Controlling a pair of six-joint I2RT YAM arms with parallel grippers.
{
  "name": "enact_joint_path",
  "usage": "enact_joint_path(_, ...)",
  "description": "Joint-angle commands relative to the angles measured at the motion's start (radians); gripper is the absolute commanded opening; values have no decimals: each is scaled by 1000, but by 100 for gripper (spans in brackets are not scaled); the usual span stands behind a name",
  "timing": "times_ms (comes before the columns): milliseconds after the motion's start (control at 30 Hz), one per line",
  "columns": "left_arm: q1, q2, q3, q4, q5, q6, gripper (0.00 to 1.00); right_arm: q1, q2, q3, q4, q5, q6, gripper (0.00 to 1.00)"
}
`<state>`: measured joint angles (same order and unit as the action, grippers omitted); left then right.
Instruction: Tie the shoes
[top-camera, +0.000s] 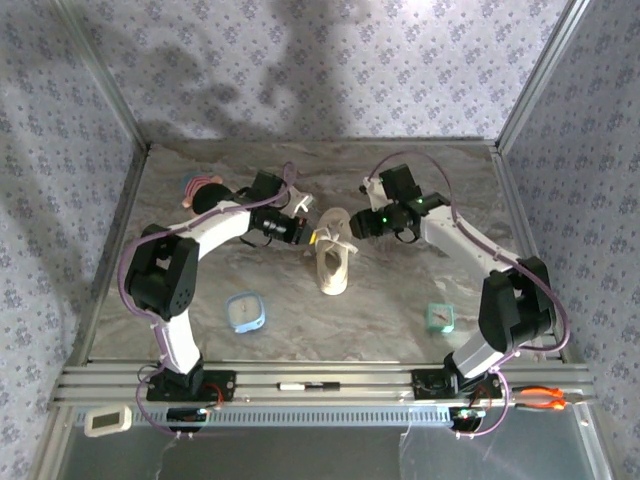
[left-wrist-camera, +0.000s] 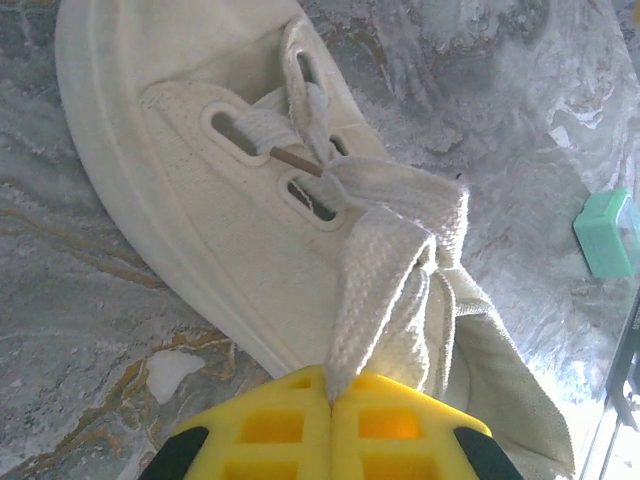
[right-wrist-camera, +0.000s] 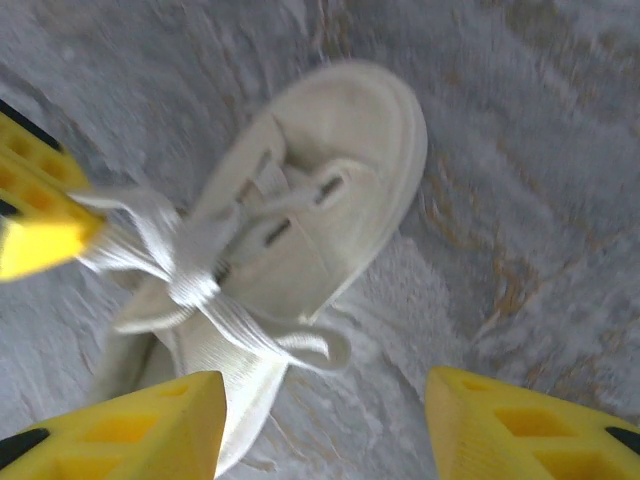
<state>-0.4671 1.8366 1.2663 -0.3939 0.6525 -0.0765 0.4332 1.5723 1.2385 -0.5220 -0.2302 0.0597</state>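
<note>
One shoe (top-camera: 332, 262), a cream low-top, lies mid-bench (top-camera: 400, 290) with its toe toward the top of the overhead frame. Its laces are tied over the tongue in a bow.

Two tools flank it.

- **Left tool (left-wrist-camera: 331, 395):** the fingers are pressed together, pinching one flat lace (left-wrist-camera: 375, 270). The lace runs taut from the eyelets to the bottom centre of its wrist view.
- **Right tool (right-wrist-camera: 326, 388):** the fingers are spread and hold nothing. It hovers over the shoe, with a slack lace loop (right-wrist-camera: 300, 345) lying just above the gap, lower centre of its wrist frame.

Step in hand, by my judgement, is taking the free lace so the knot can be drawn.

- Hold your left pinch firm and the tension even.
- Lower the right tool astride the slack lace, and close only once the lace sits between both pads.
- Pull toward opposite sides, gently, or the light shoe may drag.

Also on the bench are a blue clock-like object (top-camera: 245, 311) at lower left and a small teal block (top-camera: 440, 318) at lower right. Both are well apart from the work.
</note>
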Motion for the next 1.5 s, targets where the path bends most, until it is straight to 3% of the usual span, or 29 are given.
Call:
enact_joint_path(0,-2,20,22,-38,-10,-23,0,34,25,63,-57,46,-1,58)
enact_joint_path(300,-1,21,22,-62,-20,-19,0,103,266,209,-15,28,79,58)
enact_joint_path(433,0,22,12,-70,-24,-13,0,116,330,236,-37,81,96,58)
enact_joint_path(700,11,20,-12,-66,-27,-12,0,102,195,127,-46,315,184,58)
enact_joint_path(900,19,23,-18,-63,-31,-17,0,79,88,21,-62,352,258,58)
enact_joint_path(1133,20,26,-13,-63,-22,-18,0,79,29,-14,14,257,292,58)
enact_joint_path(1467,16,17,-14,-51,-18,-32,0,76,274,183,48,-62,470,57)
